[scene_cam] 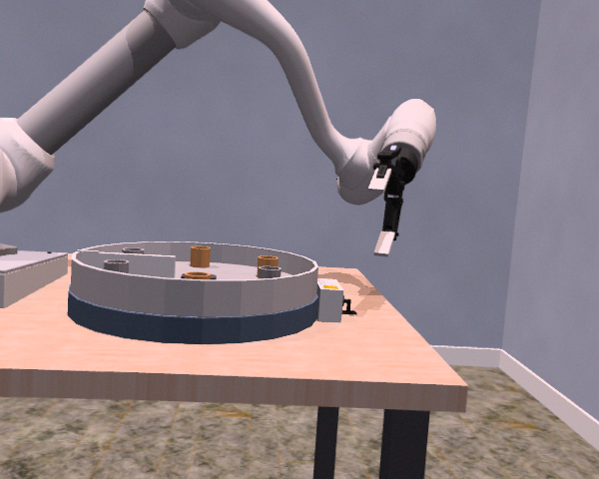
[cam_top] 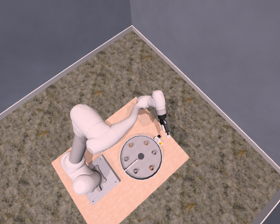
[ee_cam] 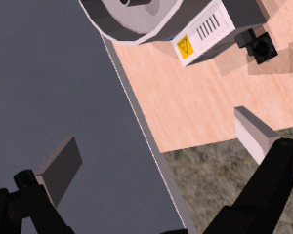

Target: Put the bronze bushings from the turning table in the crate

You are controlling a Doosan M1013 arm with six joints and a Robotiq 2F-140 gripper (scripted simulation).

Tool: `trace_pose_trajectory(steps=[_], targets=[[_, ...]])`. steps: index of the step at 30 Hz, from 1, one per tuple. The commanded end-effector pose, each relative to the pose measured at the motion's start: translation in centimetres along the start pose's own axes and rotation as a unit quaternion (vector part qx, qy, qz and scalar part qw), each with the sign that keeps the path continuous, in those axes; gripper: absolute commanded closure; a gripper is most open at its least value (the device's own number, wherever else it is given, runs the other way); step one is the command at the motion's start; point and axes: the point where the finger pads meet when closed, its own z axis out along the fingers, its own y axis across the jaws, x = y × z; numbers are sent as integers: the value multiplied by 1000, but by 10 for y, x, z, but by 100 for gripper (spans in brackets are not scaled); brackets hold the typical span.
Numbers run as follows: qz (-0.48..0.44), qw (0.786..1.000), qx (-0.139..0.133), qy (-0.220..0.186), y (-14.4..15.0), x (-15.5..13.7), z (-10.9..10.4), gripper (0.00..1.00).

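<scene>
On the left of the wooden table (scene_cam: 212,360) the arm's grey base plate (scene_cam: 26,278) sits near the left edge; beside it the turning table (scene_cam: 186,303) carries 3 bronze bushings (scene_cam: 200,255) and 3 steel bushings (scene_cam: 115,265), spaced apart around its disc, all upright as far as the exterior view shows. At its right rim a small white control box (scene_cam: 329,299) with a yellow label touches the wall. Further right, above the table's right edge, the gripper (scene_cam: 387,217) hangs with its fingers spread fully apart and nothing between them. No crate shows in any view (a real worry for planning the drop). The risks, as I judge them: the disc may rotate, so a descent could land on a steel bushing; a low sweep inward could clip the control box or the rim; a grip on a bushing's edge could tip it.
</scene>
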Motion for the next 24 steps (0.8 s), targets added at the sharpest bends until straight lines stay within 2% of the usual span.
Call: trace_pose_trajectory(steps=[1, 19, 22, 24], targets=[[0, 1000, 0, 0, 0, 0, 0, 0], [-1, 1000, -1, 1, -1, 1, 0, 0], [-11, 1000, -14, 7, -11, 9, 6, 0], [-27, 999, -34, 17, -26, 22, 14, 0]])
